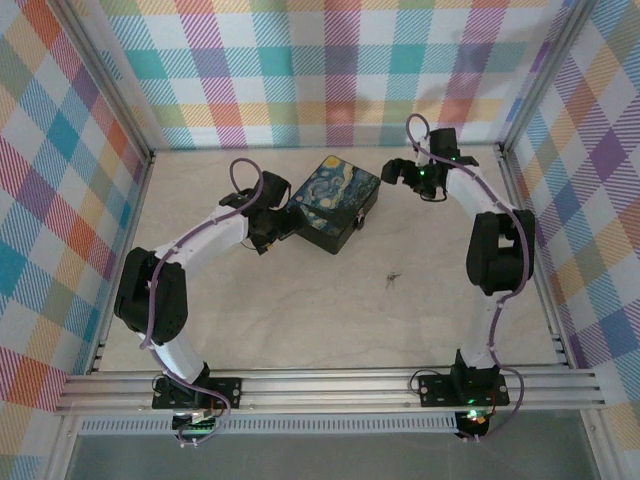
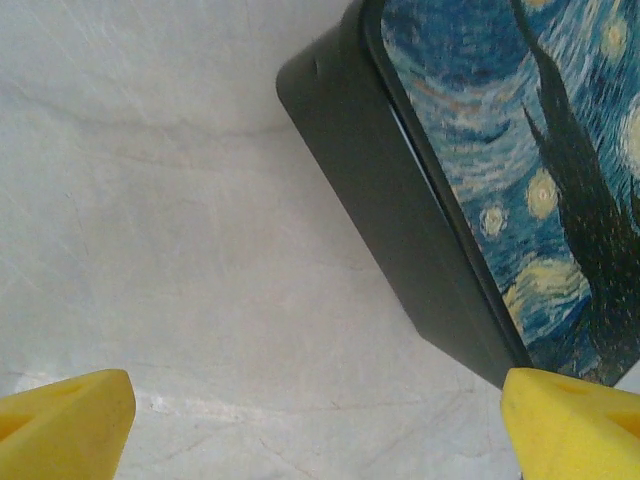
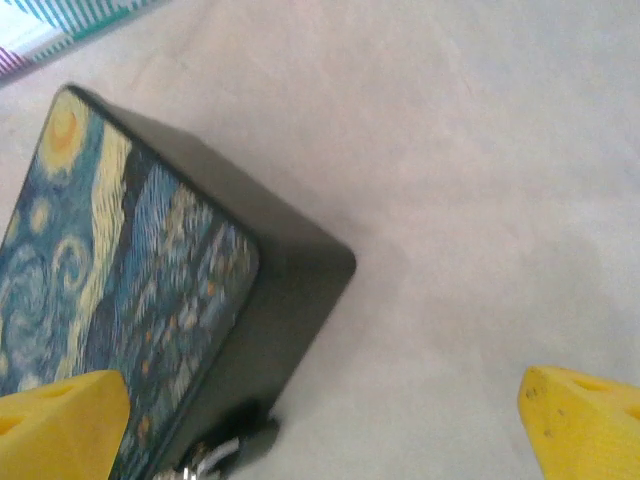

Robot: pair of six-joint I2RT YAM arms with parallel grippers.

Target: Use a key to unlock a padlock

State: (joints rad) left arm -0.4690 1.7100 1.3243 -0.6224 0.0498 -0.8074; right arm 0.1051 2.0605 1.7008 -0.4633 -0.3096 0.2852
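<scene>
Black padlock [image 3: 205, 458] at the tin [image 1: 335, 200] could shift away if the spread left gripper [image 2: 318, 430] or spread right gripper [image 3: 320, 425] nudges the tin.

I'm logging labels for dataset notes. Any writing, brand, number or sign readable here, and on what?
None can be read.
The tin bears only a swirled blue-and-yellow painting on its lid, no lettering.
The checked walls carry pattern, no words.
The small metal piece on the table is too small to show any marking.

Robot lab cell: aluminium frame [image 1: 330, 385], plaid cloth walls [image 1: 330, 70], pale table [image 1: 320, 310].
</scene>
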